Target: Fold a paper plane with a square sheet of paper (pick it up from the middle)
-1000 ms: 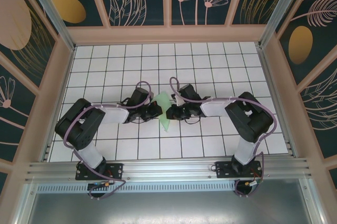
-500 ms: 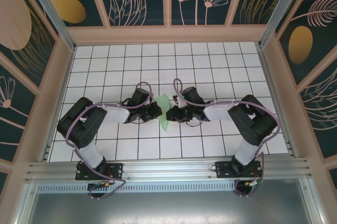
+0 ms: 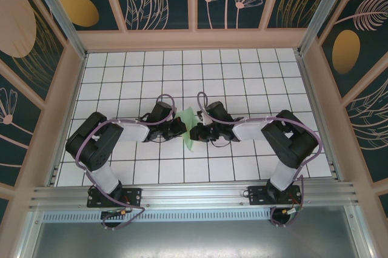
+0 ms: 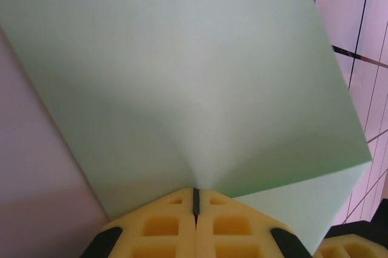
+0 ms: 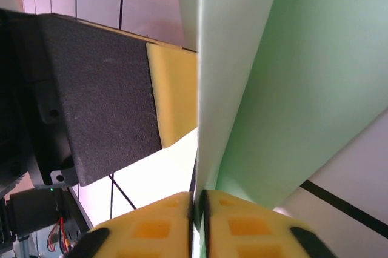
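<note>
Both arms reach inward from the lower corners of the top view, elbows out, wrists meeting at centre frame; the left gripper (image 3: 180,128) is clamped tight on the thin pale green sheet of paper (image 3: 188,115); the right gripper (image 3: 195,131) is still partly open around its opposite edge, over the white grid-tiled table (image 3: 242,70).

The thin pale green sheet of paper (image 3: 189,127) sits between the two pincers, near the middle of the white grid-tiled bench (image 3: 254,70). The left pincer (image 3: 182,128) is at its left edge and the right pincer (image 3: 194,132) at its right edge, the left clamping the paper, the right still partly open around it.
</note>
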